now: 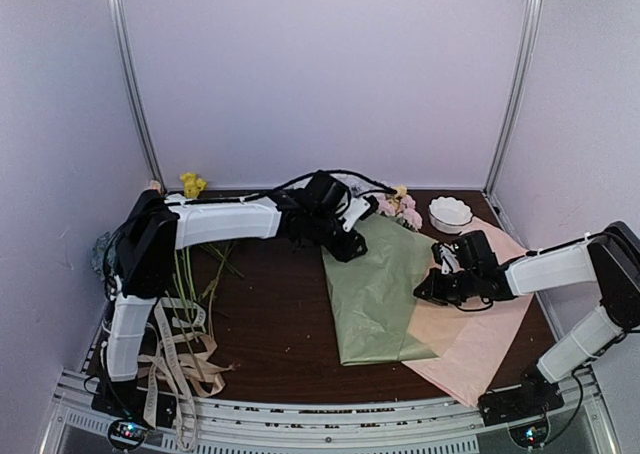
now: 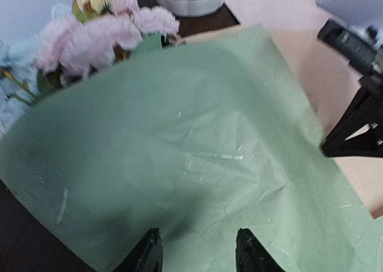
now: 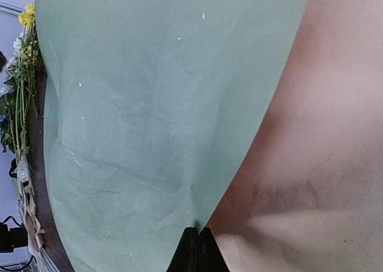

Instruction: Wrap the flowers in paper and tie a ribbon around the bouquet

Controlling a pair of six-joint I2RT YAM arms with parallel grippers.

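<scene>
The olive-green paper (image 1: 375,294) lies crinkled on the dark table, folded over the flowers. Pink and yellow blooms (image 1: 402,209) poke out at its far end and appear in the left wrist view as flowers (image 2: 96,35). My left gripper (image 1: 345,242) hovers open just above the paper's far left part, its fingertips (image 2: 151,253) apart over the green sheet (image 2: 197,164). My right gripper (image 1: 428,289) is shut on the paper's right edge, and its pinched tips (image 3: 195,248) meet at the green edge (image 3: 149,104). A cream ribbon (image 1: 190,319) lies at the near left.
A plain pink sheet (image 1: 480,344) lies under the green one on the right. A white scalloped bowl (image 1: 450,214) stands at the back right. Loose green-stemmed flowers (image 1: 195,264) with yellow blooms lie at the left beside tan ribbons (image 1: 175,369). Purple walls close in the table.
</scene>
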